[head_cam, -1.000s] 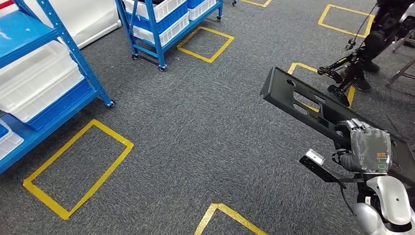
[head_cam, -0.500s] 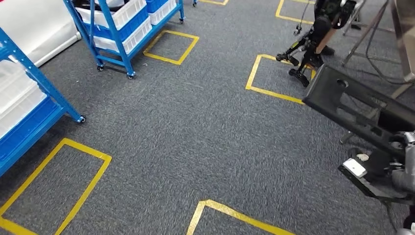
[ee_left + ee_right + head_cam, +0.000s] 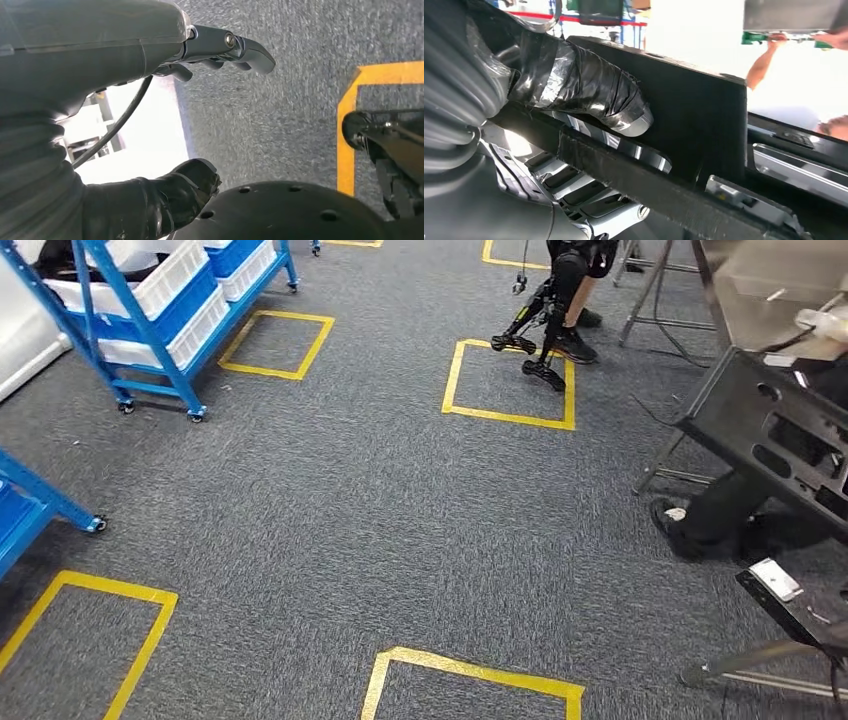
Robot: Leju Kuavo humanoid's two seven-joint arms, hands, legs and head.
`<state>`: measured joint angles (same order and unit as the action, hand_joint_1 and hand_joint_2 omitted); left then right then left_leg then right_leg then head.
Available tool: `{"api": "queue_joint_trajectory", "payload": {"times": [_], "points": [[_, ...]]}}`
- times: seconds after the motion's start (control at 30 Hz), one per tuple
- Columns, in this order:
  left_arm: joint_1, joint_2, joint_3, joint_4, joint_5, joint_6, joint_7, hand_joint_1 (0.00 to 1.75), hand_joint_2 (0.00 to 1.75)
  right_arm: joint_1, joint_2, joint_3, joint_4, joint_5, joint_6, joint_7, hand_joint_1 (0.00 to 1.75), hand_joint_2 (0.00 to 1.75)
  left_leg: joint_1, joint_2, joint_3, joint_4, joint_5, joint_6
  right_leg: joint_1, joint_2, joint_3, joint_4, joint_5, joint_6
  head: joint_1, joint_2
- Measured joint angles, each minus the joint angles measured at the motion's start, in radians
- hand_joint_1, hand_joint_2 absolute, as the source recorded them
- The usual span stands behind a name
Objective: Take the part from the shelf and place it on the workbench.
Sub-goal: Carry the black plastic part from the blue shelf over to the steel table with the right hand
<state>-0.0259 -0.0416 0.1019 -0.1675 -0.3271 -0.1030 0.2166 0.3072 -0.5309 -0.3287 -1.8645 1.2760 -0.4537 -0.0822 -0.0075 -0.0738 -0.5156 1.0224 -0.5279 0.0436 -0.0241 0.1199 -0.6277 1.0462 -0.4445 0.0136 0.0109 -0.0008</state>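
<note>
Gripping the black part, your right hand holds it off the carpet beside the workbench; your left hand hangs spread, holding nothing.

Grey carpet floor carries yellow tape squares: 1 far left, 1 far centre, 1 near left, 1 near centre. A blue wheeled shelf rack stands far left. A person's dark shoe rests on the carpet at right, beside metal table legs.
</note>
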Motion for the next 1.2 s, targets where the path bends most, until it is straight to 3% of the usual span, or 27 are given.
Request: {"api": "queue_joint_trajectory", "payload": {"times": [0.03, 0.1, 0.13, 0.2, 0.27, 0.3, 0.33, 0.43, 0.47, 0.53, 0.57, 0.63, 0.7, 0.73, 0.77, 0.8, 0.87, 0.93, 1.0, 1.07, 1.13, 1.2], "points": [[-0.002, -0.001, 0.003, 0.000, 0.001, 0.000, 0.003, 0.00, 1.75, 0.001, 0.003, -0.005, 0.000, -0.001, 0.002, -0.005, 1.75, 1.75, 0.001, 0.012, 0.003, -0.009, 0.004, 0.002, -0.002, 0.011, -0.002, -0.003, 0.005, 0.008, 0.000, 0.000], [-0.005, -0.004, 0.006, 0.000, 0.001, 0.000, 0.010, 0.00, 1.75, 0.000, 0.009, -0.016, 0.001, -0.001, 0.006, -0.015, 1.75, 1.75, 0.004, 0.040, 0.012, -0.031, 0.019, 0.011, 0.001, -0.014, -0.012, 0.012, -0.006, 0.017, 0.002, 0.000], [-0.004, -0.006, 0.007, 0.000, 0.001, -0.001, 0.013, 0.00, 1.75, -0.003, 0.012, -0.020, 0.002, 0.000, 0.006, -0.018, 1.75, 1.75, 0.005, 0.055, 0.016, -0.041, 0.026, 0.015, 0.003, -0.043, -0.027, 0.045, -0.028, 0.018, 0.002, 0.000], [0.000, -0.006, 0.008, 0.000, 0.002, -0.002, 0.018, 0.00, 1.75, -0.009, 0.017, -0.025, 0.006, 0.001, 0.007, -0.022, 1.75, 1.75, 0.001, 0.083, 0.014, -0.045, 0.031, 0.021, 0.002, -0.098, -0.080, 0.161, -0.094, 0.023, 0.003, 0.000], [0.002, -0.006, 0.009, 0.000, 0.002, -0.004, 0.019, 0.00, 1.75, -0.011, 0.024, -0.026, 0.011, 0.002, 0.008, -0.023, 1.75, 1.75, 0.000, 0.109, 0.008, -0.042, 0.031, 0.020, -0.004, -0.114, -0.114, 0.245, -0.123, 0.030, 0.003, 0.000], [0.002, -0.007, 0.010, 0.000, 0.002, -0.005, 0.020, 0.00, 1.75, -0.010, 0.028, -0.026, 0.014, 0.002, 0.008, -0.023, 1.75, 1.75, -0.001, 0.121, 0.006, -0.039, 0.029, 0.018, -0.007, -0.118, -0.103, 0.235, -0.111, 0.033, 0.003, 0.000], [0.001, -0.008, 0.011, 0.000, 0.002, -0.006, 0.021, 0.00, 1.75, -0.010, 0.030, -0.026, 0.017, 0.002, 0.009, -0.023, 1.75, 1.75, 0.000, 0.132, 0.005, -0.037, 0.027, 0.015, -0.009, -0.125, -0.074, 0.189, -0.086, 0.036, 0.003, 0.000], [0.000, -0.010, 0.014, 0.000, 0.002, -0.010, 0.024, 0.00, 1.75, -0.014, 0.034, -0.028, 0.021, 0.003, 0.009, -0.023, 1.75, 1.75, -0.004, 0.161, 0.005, -0.025, 0.015, -0.002, -0.006, -0.171, 0.029, 0.013, -0.029, 0.031, 0.003, 0.000], [-0.001, -0.010, 0.014, 0.000, 0.002, -0.011, 0.026, 0.00, 1.75, -0.014, 0.035, -0.028, 0.023, 0.003, 0.009, -0.023, 1.75, 1.75, -0.006, 0.170, 0.006, -0.023, 0.011, -0.008, -0.003, -0.177, 0.040, -0.010, -0.026, 0.025, 0.003, 0.000], [-0.005, -0.011, 0.015, 0.000, 0.000, -0.012, 0.032, 0.00, 1.75, -0.015, 0.037, -0.030, 0.025, 0.003, 0.009, -0.023, 1.75, 1.75, -0.007, 0.187, 0.012, -0.022, 0.006, -0.018, 0.001, -0.158, 0.037, -0.011, -0.023, 0.012, 0.003, 0.000], [-0.007, -0.011, 0.015, 0.000, -0.001, -0.013, 0.035, 0.00, 1.75, -0.014, 0.037, -0.031, 0.026, 0.003, 0.010, -0.023, 1.75, 1.75, -0.005, 0.187, 0.014, -0.018, 0.001, -0.022, -0.001, -0.148, 0.036, -0.013, -0.021, 0.007, 0.003, 0.000], [-0.007, -0.012, 0.015, 0.000, -0.002, -0.014, 0.038, 0.00, 1.75, -0.017, 0.038, -0.033, 0.026, 0.002, 0.010, -0.023, 1.75, 1.75, -0.001, 0.150, -0.004, 0.030, -0.036, -0.029, -0.005, -0.130, 0.034, -0.017, -0.015, -0.006, 0.002, 0.000], [-0.006, -0.012, 0.015, 0.000, -0.002, -0.014, 0.040, 0.00, 1.75, -0.020, 0.040, -0.034, 0.027, 0.002, 0.010, -0.023, 1.75, 1.75, 0.003, 0.098, -0.062, 0.155, -0.106, -0.032, -0.004, -0.112, 0.029, -0.018, -0.011, -0.015, 0.002, 0.000], [-0.005, -0.012, 0.015, 0.000, -0.002, -0.015, 0.040, 0.00, 1.75, -0.020, 0.042, -0.034, 0.028, 0.002, 0.010, -0.023, 1.75, 1.75, 0.003, 0.087, -0.096, 0.224, -0.133, -0.032, -0.003, -0.102, 0.026, -0.018, -0.010, -0.017, 0.002, 0.000], [-0.005, -0.013, 0.015, 0.000, -0.002, -0.015, 0.041, 0.00, 1.75, -0.020, 0.043, -0.034, 0.029, 0.002, 0.010, -0.023, 1.75, 1.75, 0.003, 0.082, -0.119, 0.269, -0.143, -0.030, -0.001, -0.090, 0.025, -0.017, -0.009, -0.019, 0.002, 0.000], [-0.004, -0.013, 0.015, 0.000, -0.002, -0.015, 0.041, 0.00, 1.75, -0.020, 0.045, -0.034, 0.030, 0.002, 0.011, -0.023, 1.75, 1.75, 0.003, 0.080, -0.127, 0.280, -0.133, -0.028, 0.001, -0.078, 0.024, -0.016, -0.009, -0.019, 0.002, 0.000], [-0.002, -0.013, 0.016, 0.000, -0.002, -0.015, 0.041, 0.00, 1.75, -0.020, 0.046, -0.034, 0.032, 0.002, 0.011, -0.023, 1.75, 1.75, 0.003, 0.067, -0.086, 0.182, -0.061, -0.021, 0.002, -0.053, 0.024, -0.012, -0.009, -0.019, 0.002, 0.000], [0.000, -0.012, 0.016, 0.000, -0.002, -0.015, 0.042, 0.00, 1.75, -0.022, 0.047, -0.034, 0.033, 0.002, 0.011, -0.023, 1.75, 1.75, 0.003, 0.024, -0.032, 0.052, -0.003, -0.013, 0.002, -0.030, 0.020, -0.006, -0.009, -0.013, 0.002, 0.000], [0.000, -0.012, 0.017, 0.000, -0.002, -0.015, 0.043, 0.00, 1.75, -0.023, 0.049, -0.034, 0.034, 0.002, 0.012, -0.023, 1.75, 1.75, 0.001, 0.003, -0.015, 0.003, 0.007, -0.009, 0.000, -0.010, 0.011, -0.004, -0.004, -0.001, 0.002, 0.000], [-0.005, -0.013, 0.019, 0.000, -0.002, -0.015, 0.044, 0.00, 1.75, -0.022, 0.050, -0.033, 0.035, 0.002, 0.012, -0.023, 1.75, 1.75, 0.000, 0.025, -0.012, -0.007, 0.015, -0.001, -0.005, 0.008, 0.005, -0.007, 0.003, 0.014, 0.003, 0.000], [-0.006, -0.014, 0.021, 0.000, -0.002, -0.016, 0.044, 0.00, 1.75, -0.023, 0.050, -0.033, 0.038, 0.002, 0.012, -0.023, 1.75, 1.75, 0.003, 0.050, -0.007, -0.023, 0.028, 0.012, -0.003, -0.028, -0.010, 0.018, -0.015, 0.022, 0.003, 0.000], [-0.003, -0.014, 0.022, 0.000, -0.001, -0.014, 0.045, 0.00, 1.75, -0.026, 0.052, -0.033, 0.041, 0.002, 0.013, -0.023, 1.75, 1.75, 0.001, 0.076, -0.008, -0.030, 0.034, 0.020, 0.000, -0.089, -0.052, 0.111, -0.074, 0.027, 0.003, 0.000]]}}
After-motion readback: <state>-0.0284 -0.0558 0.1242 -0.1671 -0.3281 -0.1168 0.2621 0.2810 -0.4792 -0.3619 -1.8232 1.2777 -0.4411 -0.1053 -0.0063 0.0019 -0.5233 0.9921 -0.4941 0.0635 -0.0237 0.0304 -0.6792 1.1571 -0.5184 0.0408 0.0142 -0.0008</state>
